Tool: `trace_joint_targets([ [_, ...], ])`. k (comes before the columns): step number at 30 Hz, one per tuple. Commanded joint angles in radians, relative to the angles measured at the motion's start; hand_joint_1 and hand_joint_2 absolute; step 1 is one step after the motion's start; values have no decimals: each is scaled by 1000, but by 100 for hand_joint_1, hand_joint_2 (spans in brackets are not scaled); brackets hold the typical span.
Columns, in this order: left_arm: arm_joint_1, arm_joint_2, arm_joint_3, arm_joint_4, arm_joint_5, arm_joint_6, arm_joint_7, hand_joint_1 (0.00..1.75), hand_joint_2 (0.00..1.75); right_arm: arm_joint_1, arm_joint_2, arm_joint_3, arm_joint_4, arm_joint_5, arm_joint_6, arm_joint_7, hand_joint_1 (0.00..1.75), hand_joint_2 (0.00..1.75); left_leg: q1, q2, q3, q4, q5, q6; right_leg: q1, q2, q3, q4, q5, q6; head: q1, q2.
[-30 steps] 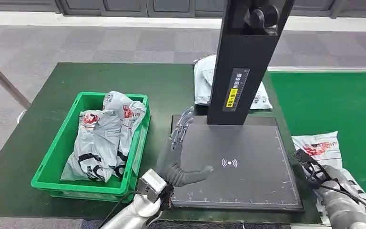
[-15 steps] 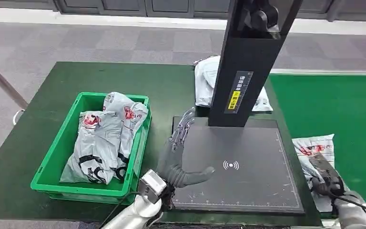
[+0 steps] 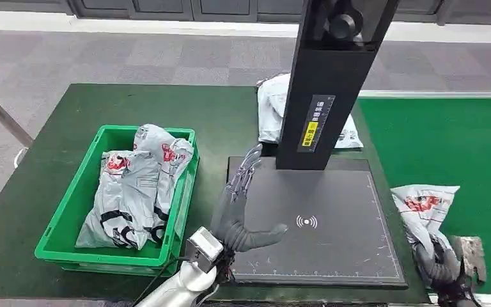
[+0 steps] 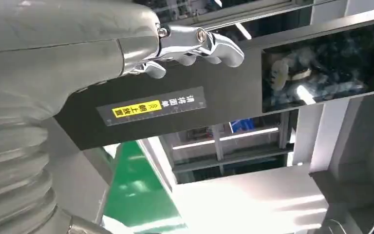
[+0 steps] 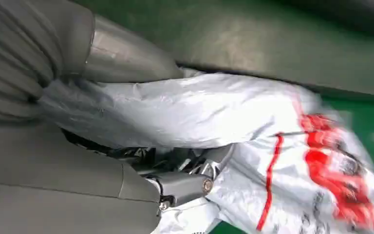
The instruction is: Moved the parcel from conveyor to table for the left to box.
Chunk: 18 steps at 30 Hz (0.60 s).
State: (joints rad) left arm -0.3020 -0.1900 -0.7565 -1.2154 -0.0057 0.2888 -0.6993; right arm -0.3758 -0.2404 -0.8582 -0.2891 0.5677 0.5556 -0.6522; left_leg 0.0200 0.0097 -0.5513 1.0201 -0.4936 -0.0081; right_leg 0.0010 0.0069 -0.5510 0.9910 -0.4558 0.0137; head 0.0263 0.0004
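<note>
**Parcel gripped on the conveyor, lift beginning**

We saw the parcel (image 3: 426,206) bunched and raised at its near end vs. 1 s earlier, when it lay flatter on the green conveyor (image 3: 460,141), just beside the black scanner pad (image 3: 319,217). The right hand (image 3: 440,262) had drawn back toward the frame's lower edge, fingers closed on the bag's near end; the right wrist view showed film pinched betw. thumb and fingers (image 5: 185,187). We judged the grasp secured, transfer to the table (image 3: 134,105) pending. The left hand (image 3: 238,211) stayed wide open, holding nothing, at the pad's edge near the green box (image 3: 70,211) w/ bagged parcels.
</note>
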Motion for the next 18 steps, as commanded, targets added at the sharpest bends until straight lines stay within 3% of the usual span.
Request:
trace_joint_targets([
  [1, -16, 35, -12, 24, -13, 3, 15, 0, 175, -37, 92, -126, -142, -307, 135, -46, 175, 175, -5, 6, -5, -4, 3, 0, -5, 6, -11, 2, 3, -1, 0, 0],
  [6, -6, 34, -3, 22, -12, -7, 15, 0, 175, -29, 101, -89, -195, -482, 211, -46, 175, 175, -10, 0, -7, -3, 7, 1, -10, 0, -24, 9, 1, -1, 0, 0],
  [13, -5, 38, 4, 17, -8, -23, 16, 0, 175, -12, 116, 3, -263, -670, 246, -46, 175, 175, -11, -4, -8, -3, 8, 1, -11, -3, -24, 10, 1, 0, 0, 0],
  [18, -5, 38, 5, 17, -8, -23, 16, 0, 175, -16, 115, 5, -261, -671, 242, -46, 175, 175, -11, -5, -9, -3, 10, 1, -12, -4, -24, 9, 2, 0, 0, 0],
])
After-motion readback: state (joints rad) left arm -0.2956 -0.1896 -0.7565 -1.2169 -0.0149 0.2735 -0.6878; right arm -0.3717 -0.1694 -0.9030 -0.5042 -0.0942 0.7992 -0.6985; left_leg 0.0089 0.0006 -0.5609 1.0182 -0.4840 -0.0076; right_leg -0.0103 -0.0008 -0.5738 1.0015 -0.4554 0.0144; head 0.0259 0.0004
